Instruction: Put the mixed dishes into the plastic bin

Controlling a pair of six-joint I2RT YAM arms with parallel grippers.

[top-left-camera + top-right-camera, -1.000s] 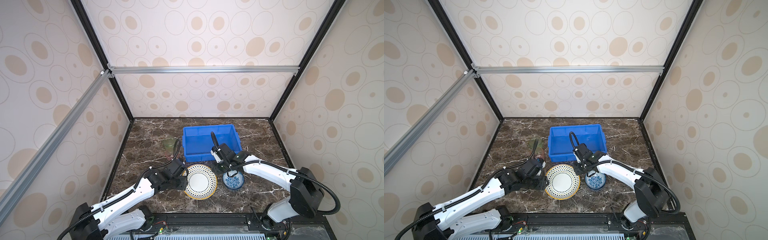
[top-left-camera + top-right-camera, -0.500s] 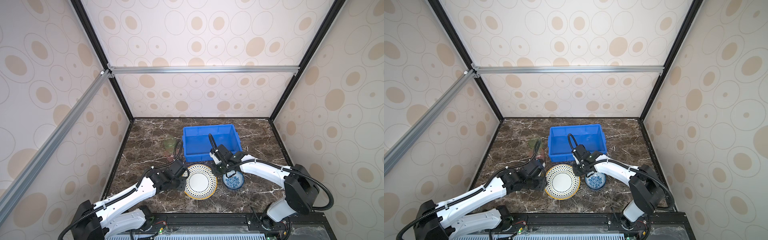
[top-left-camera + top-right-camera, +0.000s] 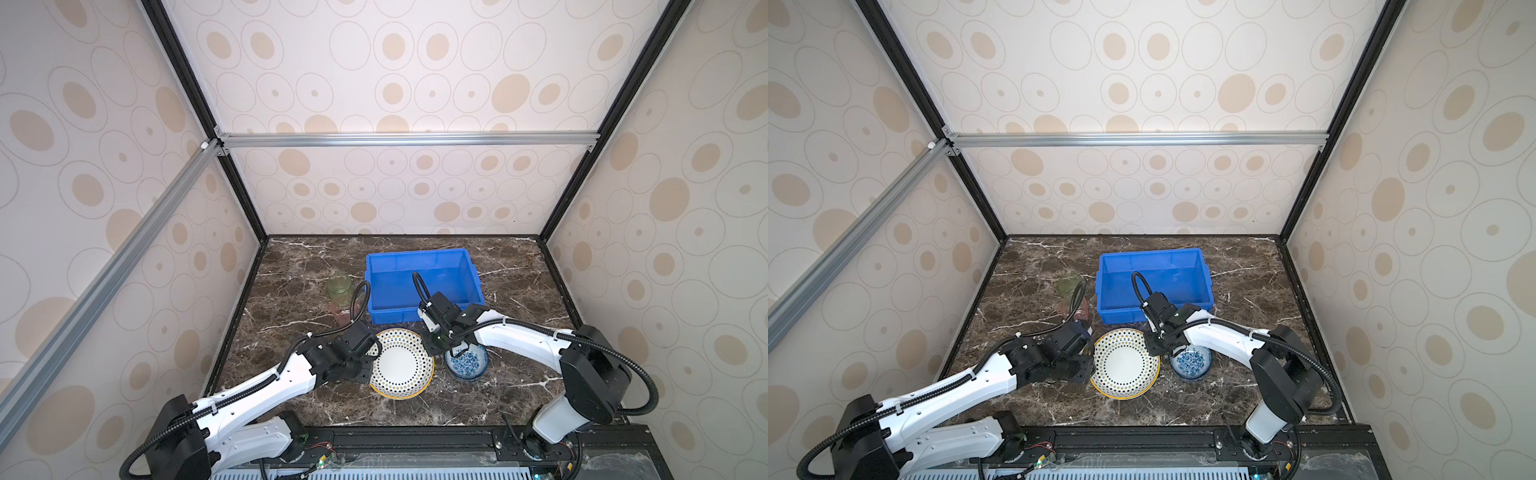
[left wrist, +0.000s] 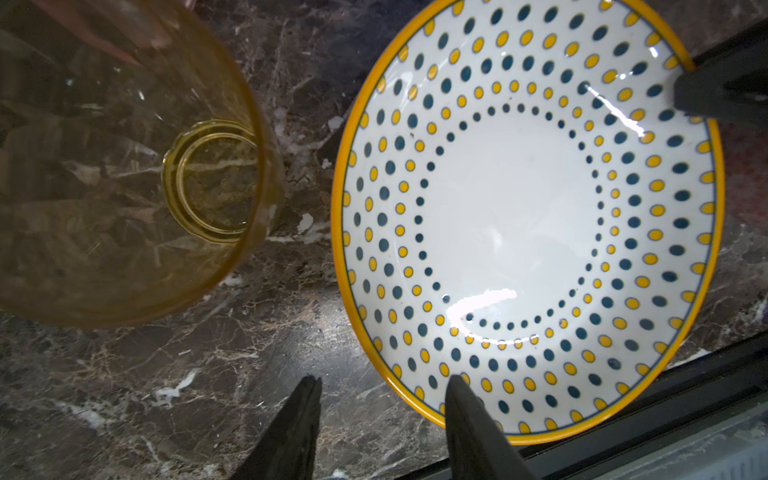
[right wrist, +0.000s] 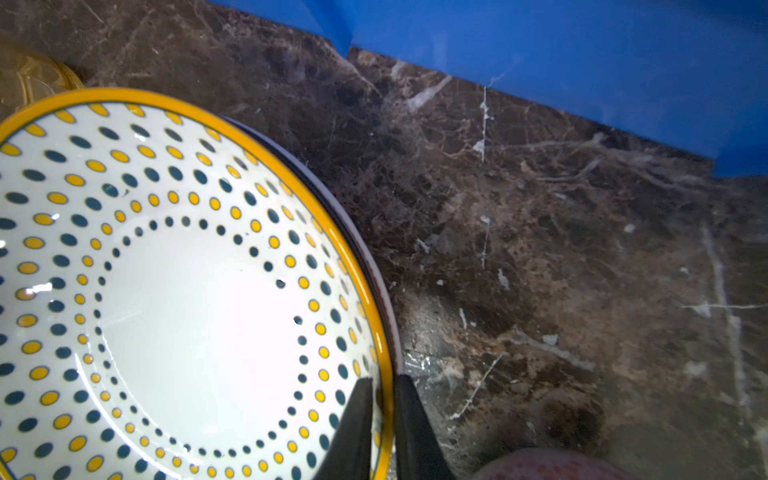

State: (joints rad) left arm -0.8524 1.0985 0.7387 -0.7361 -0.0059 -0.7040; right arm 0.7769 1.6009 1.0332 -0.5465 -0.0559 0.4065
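Lifting looks like the step in hand. The right gripper [image 5: 382, 379] is pinching the far-right rim of the dotted plate [image 3: 401, 363], with one finger inside the lip and one outside. The grip should be firm before any rise, because a glazed plate held at one edge will probably tip and may slip. Raising the held edge first, then carrying the plate low over the near wall of the blue bin [image 3: 390, 313], should keep it under control.

The right wrist view shows a lower plate [image 5: 375, 272], its darker rim just under the dotted one. The outer finger should catch the top plate alone, not half of the one beneath.

The left gripper [image 4: 383, 377] is spread at the plate's left edge, one finger over the rim and the other above bare table [image 4: 249, 374]. It holds nothing and could steady that side.

The dotted plate lies at the near middle of the table, between the two grippers. Its far edge is just beside the bin, which holds no dishes yet. A bowl [image 3: 467, 365] sits just right of the plate, under the right arm. A yellow cup [image 4: 124, 166] stands beside the plate's left edge. The pink cup [image 3: 341, 316] and green cup [image 3: 340, 286] stand farther back, left of the bin.
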